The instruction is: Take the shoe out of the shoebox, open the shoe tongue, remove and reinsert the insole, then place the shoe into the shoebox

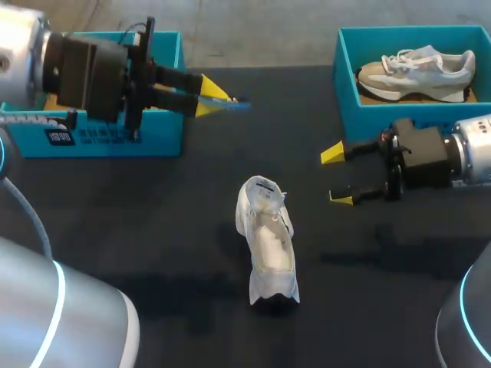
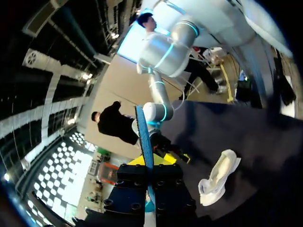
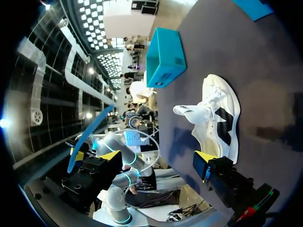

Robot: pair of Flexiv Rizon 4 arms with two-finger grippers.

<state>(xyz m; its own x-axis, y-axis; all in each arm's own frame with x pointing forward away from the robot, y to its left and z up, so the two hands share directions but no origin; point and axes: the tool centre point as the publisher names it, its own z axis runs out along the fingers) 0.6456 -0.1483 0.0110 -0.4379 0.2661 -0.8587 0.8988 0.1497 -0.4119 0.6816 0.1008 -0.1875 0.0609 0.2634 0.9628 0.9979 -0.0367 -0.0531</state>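
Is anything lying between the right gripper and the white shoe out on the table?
Nothing. In the head view, only bare black table separates the open right gripper from the white shoe.

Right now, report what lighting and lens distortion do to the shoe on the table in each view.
Head view: the shoe is washed out white against the dark table, with faint shadows around it. Left wrist view: fisheye bends the table; the shoe is small and soft. Right wrist view: shoe evenly lit, laces clear, edges curved.
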